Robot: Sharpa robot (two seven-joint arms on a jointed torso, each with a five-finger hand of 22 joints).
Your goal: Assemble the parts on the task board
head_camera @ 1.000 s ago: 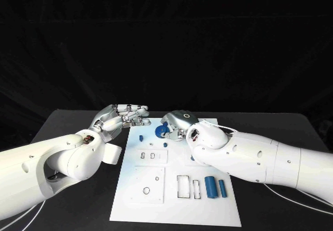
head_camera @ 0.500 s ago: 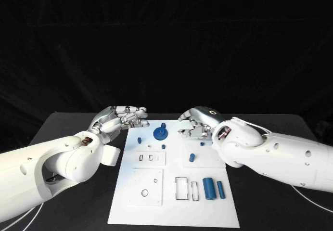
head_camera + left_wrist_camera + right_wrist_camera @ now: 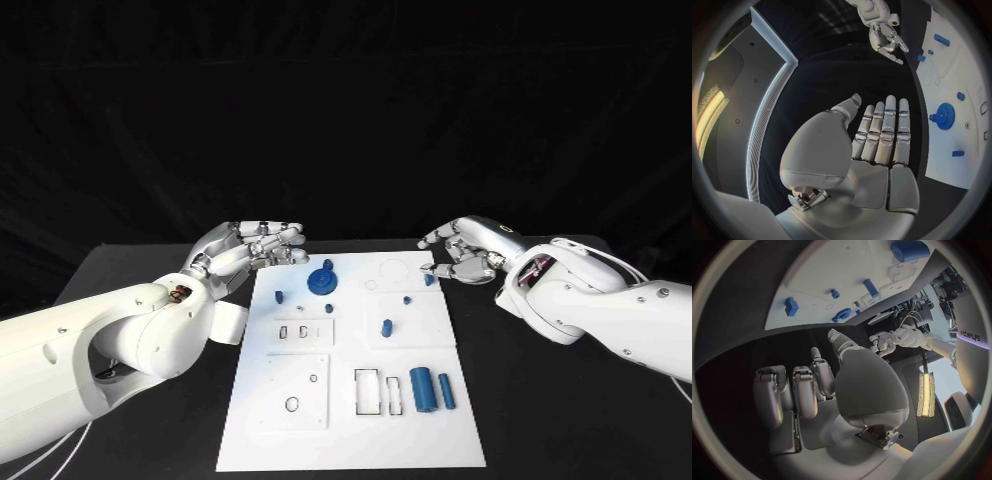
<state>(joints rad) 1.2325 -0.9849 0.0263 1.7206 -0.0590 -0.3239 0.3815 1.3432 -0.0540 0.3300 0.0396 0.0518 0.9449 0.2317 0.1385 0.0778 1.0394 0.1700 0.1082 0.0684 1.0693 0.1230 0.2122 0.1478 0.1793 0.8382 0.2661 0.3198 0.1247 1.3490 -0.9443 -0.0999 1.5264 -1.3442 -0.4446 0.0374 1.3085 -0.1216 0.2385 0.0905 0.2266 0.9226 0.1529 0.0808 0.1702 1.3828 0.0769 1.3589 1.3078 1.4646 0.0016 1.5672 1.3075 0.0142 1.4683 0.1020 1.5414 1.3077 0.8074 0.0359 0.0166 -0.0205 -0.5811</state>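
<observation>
The white task board [image 3: 346, 410] lies in the middle of the black table. A blue gear [image 3: 323, 279] lies near its far left corner, also seen in the left wrist view [image 3: 944, 116]. Small blue parts [image 3: 387, 326] are scattered over the far half. A thick blue cylinder [image 3: 423, 389] and a thinner one [image 3: 446, 390] lie near the front right. My left hand [image 3: 257, 245] hovers off the board's far left corner, fingers side by side, holding nothing [image 3: 876, 145]. My right hand [image 3: 464, 250] hovers at the far right corner, fingers loosely bent, palm bare [image 3: 811, 390].
Several empty outlined slots [image 3: 371, 390] and round holes [image 3: 291, 404] mark the board's near half. Bare black table [image 3: 577, 420] runs along both sides of the board. Both forearms reach in over the table's side edges.
My right hand has let go of the blue gear and drawn back to the right, off the board's far corner. The gear stays lying flat. The left hand has barely moved.
</observation>
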